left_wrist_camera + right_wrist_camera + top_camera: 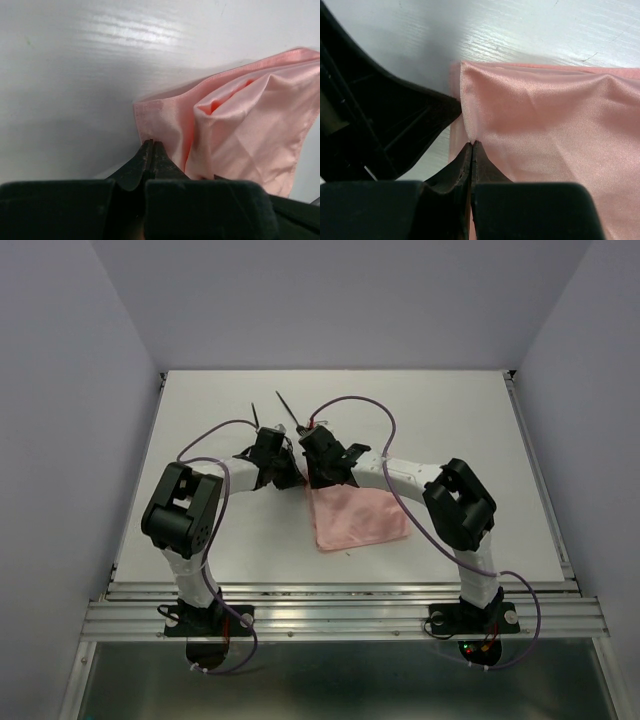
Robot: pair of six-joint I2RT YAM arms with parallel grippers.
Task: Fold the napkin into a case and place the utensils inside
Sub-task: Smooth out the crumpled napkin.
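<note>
- Lying on the white surface (200, 420), a little right of middle: napkin (355, 520), pale pink, roughly rectangular from above.
- Pinched at its far-left corner by both claws, tips side by side and close together.
- Left claw (152, 146): pressed together on the hem just beside the corner. Cloth puckered and bunched to its right, shadow under the edge, so probably raised a little off the surface.
- Right claw (471, 145): pressed together on a fold edge at the same corner. Second layer peeping out beneath, so judged doubled over at least once.
- Handling, judged: very light, limp, no stiffness to speak of. Satin sheen, so likely slippery against itself and against the smooth surface. Layers liable to slide apart or drag crooked under a pull. Not fragile.
- Hold points, judged: hems and corners only, with both layers caught in one pinch. Best drawn low and evenly by the two claws together, to keep edges square. Mid-cloth pinch to be avoided, tenting likely.
- Case: not yet formed, the cloth too wide for a narrow pouch.
- Utensils: not made out for certain in any view.
</note>
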